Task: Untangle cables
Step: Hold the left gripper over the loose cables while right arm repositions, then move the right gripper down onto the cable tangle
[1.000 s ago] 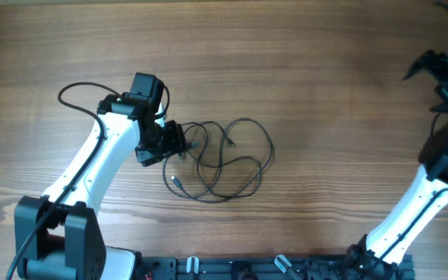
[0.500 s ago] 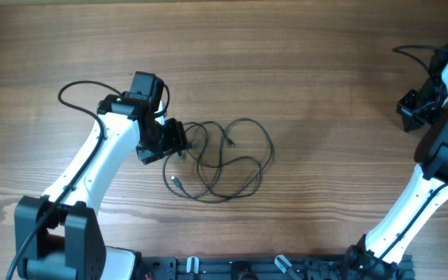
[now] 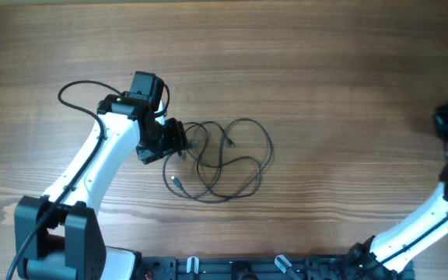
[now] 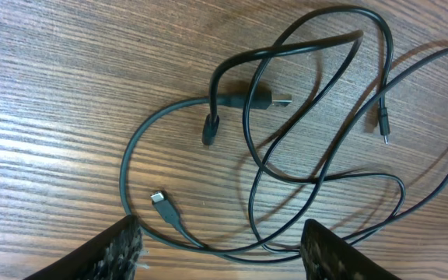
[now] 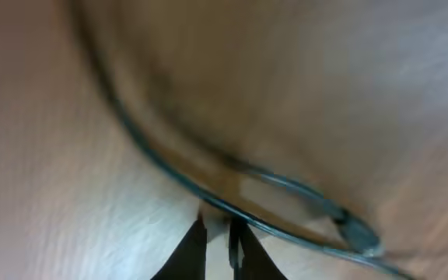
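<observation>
Wood-grain bench [image 3: 325, 62] | left pincer [image 4: 224, 246] wide apart, empty, low over the tangle's left edge | right pincer [image 5: 216, 241] at far right bench edge, tips narrow, nearly together; blurred cord [image 5: 352, 231] crosses just beyond them, grip unclear | cables [image 3: 243, 120] in loose overlapping loops, mid-bench.

The cables [image 3: 218, 161] lie on the counter [image 3: 325, 85], just left of its middle, with the left arm [image 3: 99, 155] beside them.

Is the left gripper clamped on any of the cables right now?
No, the left gripper is wide open, and the cables lie loose on the table in front of it, none pinched.
</observation>
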